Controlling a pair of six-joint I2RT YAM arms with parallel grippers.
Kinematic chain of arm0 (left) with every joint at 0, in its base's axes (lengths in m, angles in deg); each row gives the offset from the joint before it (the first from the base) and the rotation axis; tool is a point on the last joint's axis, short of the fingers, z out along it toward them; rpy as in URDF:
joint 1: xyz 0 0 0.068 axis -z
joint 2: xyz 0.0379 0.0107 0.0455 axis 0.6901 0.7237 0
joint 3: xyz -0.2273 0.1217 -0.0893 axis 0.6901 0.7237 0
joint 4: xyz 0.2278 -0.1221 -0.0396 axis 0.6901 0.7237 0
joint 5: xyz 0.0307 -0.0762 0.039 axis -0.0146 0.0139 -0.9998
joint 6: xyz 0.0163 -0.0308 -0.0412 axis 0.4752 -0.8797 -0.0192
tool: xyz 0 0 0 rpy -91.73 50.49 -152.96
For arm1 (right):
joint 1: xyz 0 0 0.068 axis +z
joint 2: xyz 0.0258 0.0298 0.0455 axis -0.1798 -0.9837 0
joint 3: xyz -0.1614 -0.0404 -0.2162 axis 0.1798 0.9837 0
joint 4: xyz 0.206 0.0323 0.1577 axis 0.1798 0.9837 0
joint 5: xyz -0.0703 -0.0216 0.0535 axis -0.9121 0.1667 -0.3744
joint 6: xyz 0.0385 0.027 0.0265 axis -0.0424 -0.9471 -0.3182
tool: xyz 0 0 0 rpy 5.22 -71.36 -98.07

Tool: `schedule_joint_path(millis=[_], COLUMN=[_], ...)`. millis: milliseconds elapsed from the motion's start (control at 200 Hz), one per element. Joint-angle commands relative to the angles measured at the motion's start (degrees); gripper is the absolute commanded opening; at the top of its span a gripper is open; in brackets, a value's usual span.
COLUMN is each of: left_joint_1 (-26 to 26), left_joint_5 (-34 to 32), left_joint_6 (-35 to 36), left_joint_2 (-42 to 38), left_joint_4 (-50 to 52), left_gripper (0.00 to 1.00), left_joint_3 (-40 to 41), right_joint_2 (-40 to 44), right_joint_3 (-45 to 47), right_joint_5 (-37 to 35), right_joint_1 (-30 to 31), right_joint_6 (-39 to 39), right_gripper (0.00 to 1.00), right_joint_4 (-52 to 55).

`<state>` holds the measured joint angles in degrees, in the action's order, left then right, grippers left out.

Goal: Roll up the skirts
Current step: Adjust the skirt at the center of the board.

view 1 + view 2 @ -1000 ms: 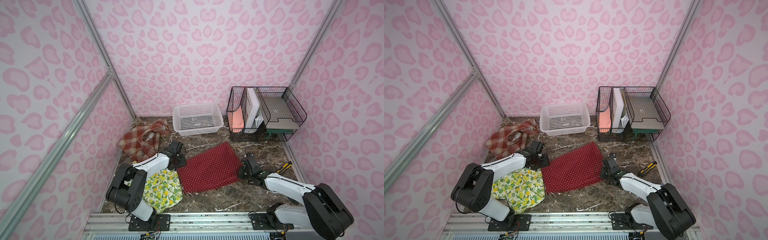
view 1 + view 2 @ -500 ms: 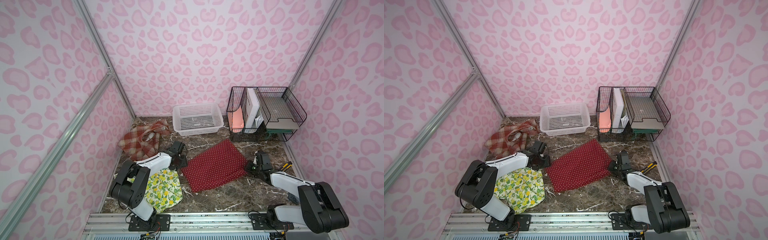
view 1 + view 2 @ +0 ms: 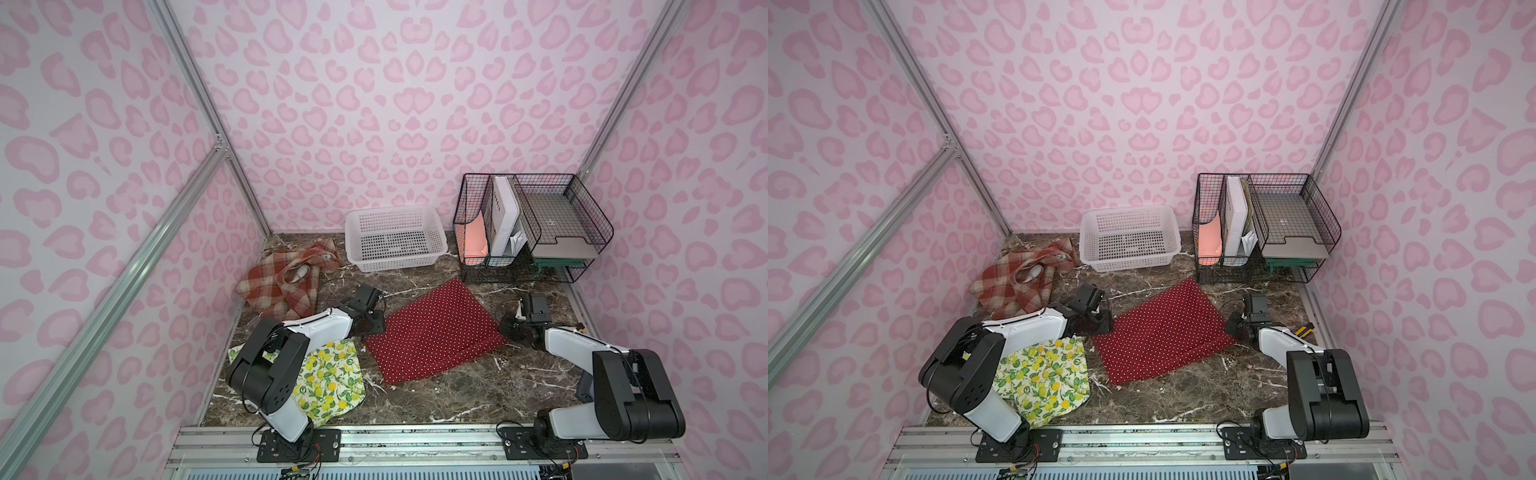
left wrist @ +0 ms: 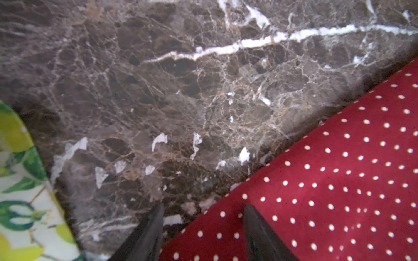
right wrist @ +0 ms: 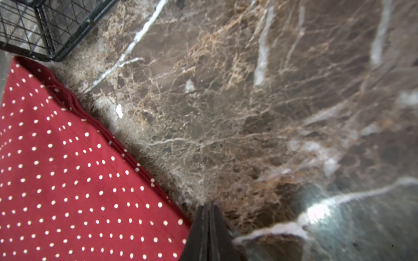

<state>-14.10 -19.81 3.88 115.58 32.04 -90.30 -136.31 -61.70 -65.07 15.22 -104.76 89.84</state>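
Lying half hidden beneath the left arm (image 3: 320, 328), lemon skirt (image 3: 334, 376), left hand (image 4: 203, 205) released astride polka-dot skirt (image 3: 436, 332) edge, right hand (image 5: 209, 204) clenched, nothing visible between its fingers, just beside that skirt.

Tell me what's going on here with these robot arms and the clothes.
Two robot arms are working on the red polka-dot skirt, which lies flat mid-table. The left gripper is open, straddling one edge of it; the right gripper is shut just off the opposite corner, holding nothing. The lemon-print skirt lies under the left arm, and the plaid skirt sits crumpled at the back beside the white basket. Nothing is rolled yet.
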Motion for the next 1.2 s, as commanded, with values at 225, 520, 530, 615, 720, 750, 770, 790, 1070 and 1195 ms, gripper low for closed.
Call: schedule_joint_path(millis=[225,520,530,615,720,750,770,790,1070,1195], left_joint_1=[4.5,11.4,11.4,11.5,11.6,11.7,11.8,12.0,12.5,12.5], left_joint_5=[7.5,5.0,4.8,2.4,2.4,3.3,3.8,4.4,1.9,3.7], left_joint_6=[-1.3,-5.8,-5.9,-7.1,-8.5,-8.9,-9.0,-9.0,-6.1,-5.6], left_joint_2=[-1.6,-1.5,-1.6,-2.4,-4.2,-4.6,-5.0,-5.2,-11.7,-11.4], left_joint_4=[9.5,12.0,12.2,14.0,14.2,13.7,13.4,13.1,16.6,15.9], left_gripper=[0.57,0.59,0.59,0.61,0.63,0.63,0.63,0.64,0.74,0.75], left_joint_3=[4.1,-0.6,-0.6,-0.7,0.3,0.8,1.1,1.3,4.5,5.4], right_joint_2=[-1.3,5.4,5.9,9.4,12.0,12.3,12.2,11.9,4.7,0.9], right_joint_3=[-2.0,-2.3,-2.0,1.1,5.1,6.1,6.6,7.0,5.1,2.1], right_joint_5=[-0.3,-2.5,-2.7,-4.0,-4.5,-4.5,-4.4,-4.4,-3.2,-3.1], right_joint_1=[0.1,3.3,3.7,7.5,10.3,10.5,10.6,10.7,6.3,5.3], right_joint_6=[2.5,1.7,1.4,-1.0,-3.4,-3.8,-3.9,-3.9,-0.6,0.6], right_gripper=[0.20,0.42,0.42,0.46,0.47,0.48,0.48,0.47,0.45,0.44], right_joint_4=[1.2,5.5,5.6,6.4,6.2,5.7,5.3,5.0,2.6,2.6])
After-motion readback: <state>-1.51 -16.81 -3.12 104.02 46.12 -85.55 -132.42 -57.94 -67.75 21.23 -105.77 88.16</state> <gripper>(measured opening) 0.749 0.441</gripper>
